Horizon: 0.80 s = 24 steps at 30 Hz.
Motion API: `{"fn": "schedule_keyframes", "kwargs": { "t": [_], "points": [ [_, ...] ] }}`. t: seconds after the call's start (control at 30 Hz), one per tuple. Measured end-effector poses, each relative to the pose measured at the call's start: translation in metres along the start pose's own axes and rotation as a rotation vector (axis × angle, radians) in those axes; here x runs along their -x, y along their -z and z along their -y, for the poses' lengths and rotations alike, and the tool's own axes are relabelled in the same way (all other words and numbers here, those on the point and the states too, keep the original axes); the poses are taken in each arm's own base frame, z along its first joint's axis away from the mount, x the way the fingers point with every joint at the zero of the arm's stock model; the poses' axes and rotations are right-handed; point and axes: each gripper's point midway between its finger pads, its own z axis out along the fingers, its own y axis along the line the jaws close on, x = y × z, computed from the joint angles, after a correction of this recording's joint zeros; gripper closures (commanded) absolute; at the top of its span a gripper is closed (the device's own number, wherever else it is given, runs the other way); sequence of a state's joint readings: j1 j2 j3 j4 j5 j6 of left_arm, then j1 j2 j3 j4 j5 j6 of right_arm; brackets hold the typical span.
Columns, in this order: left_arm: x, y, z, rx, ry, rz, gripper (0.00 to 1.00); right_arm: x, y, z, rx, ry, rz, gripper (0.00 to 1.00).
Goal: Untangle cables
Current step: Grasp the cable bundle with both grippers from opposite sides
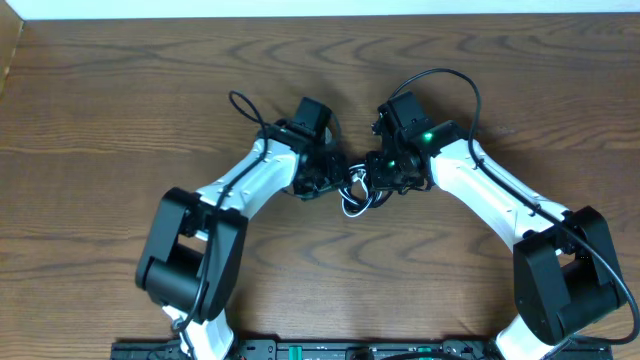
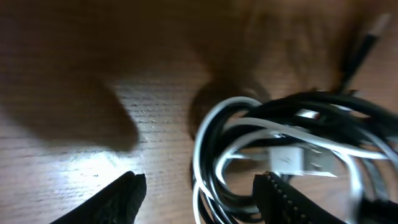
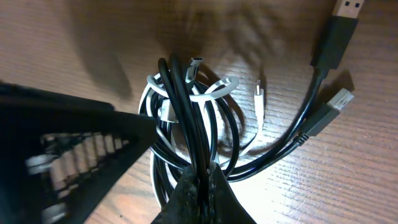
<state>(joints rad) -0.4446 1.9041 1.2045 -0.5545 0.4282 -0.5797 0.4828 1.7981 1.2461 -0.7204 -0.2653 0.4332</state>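
Two cables lie knotted together in one small coil at the middle of the counter (image 1: 100,120), right between the two arms. The white cable (image 3: 219,87) and the black cable (image 3: 231,127) loop through one another several times, so the strands cross and stack, and I cannot follow either one all the way round. From the right wrist view several ends stick out of the bundle: a black USB plug (image 3: 344,11) and a grey USB plug (image 3: 339,99) reach away to the upper right on dark leads that run side by side, a small white plug (image 3: 258,91) lies flat on the wood just beside the coil, and a small dark plug (image 3: 194,63) pokes up at the top of it.

The right end effector (image 3: 202,186) is clenched on upright strands of the black cable at the near edge of the coil (whether a white strand is caught in the pinch as well, I cannot tell). The left end effector (image 2: 202,199) is low over the other side of the coil with its jaws standing apart; one ridged finger (image 2: 283,198) sits in among the loops, the other finger (image 2: 121,198) is over bare wood, clear of the cables.

From overhead both arms bend inward, their tips nearly meeting over the tangle.
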Motion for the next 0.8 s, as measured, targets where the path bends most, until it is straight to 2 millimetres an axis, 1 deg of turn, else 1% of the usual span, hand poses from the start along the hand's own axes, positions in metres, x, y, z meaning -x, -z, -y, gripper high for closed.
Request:
{"fn": "schedule_keyframes", "kwargs": {
  "t": [0.1, 0.13, 0.23, 0.33, 0.4, 0.43, 0.63, 0.73, 0.8],
  "points": [
    [-0.004, -0.009, -0.003, 0.021, -0.004, -0.017, 0.4, 0.0, 0.0, 0.0, 0.0, -0.004, -0.001, 0.99],
    [-0.005, -0.012, -0.003, 0.026, -0.005, -0.021, 0.42, 0.0, 0.0, 0.0, 0.0, -0.004, -0.001, 0.99],
    [-0.007, -0.014, 0.0, 0.026, -0.012, -0.02, 0.6, 0.0, 0.0, 0.0, 0.0, -0.004, -0.001, 0.99],
    [-0.008, -0.016, 0.005, 0.02, -0.028, -0.015, 0.74, 0.0, 0.0, 0.0, -0.001, -0.005, -0.001, 0.99],
    [-0.009, -0.016, 0.006, 0.019, -0.032, -0.016, 0.88, -0.001, 0.0, 0.0, -0.002, -0.006, -0.005, 0.99],
    [-0.009, -0.017, 0.007, 0.017, -0.035, -0.016, 0.92, -0.002, 0.0, 0.001, -0.004, -0.007, -0.008, 0.99],
    [-0.009, -0.016, 0.007, 0.016, -0.035, -0.019, 0.92, -0.01, 0.0, 0.007, -0.032, -0.02, -0.037, 0.99],
    [-0.012, -0.015, 0.003, 0.02, -0.026, -0.035, 0.93, -0.018, 0.001, 0.018, -0.095, -0.027, -0.063, 0.99],
    [-0.013, -0.008, -0.002, 0.024, -0.011, -0.046, 0.93, -0.024, 0.003, 0.028, -0.157, -0.028, -0.077, 0.99]
  ]
}}
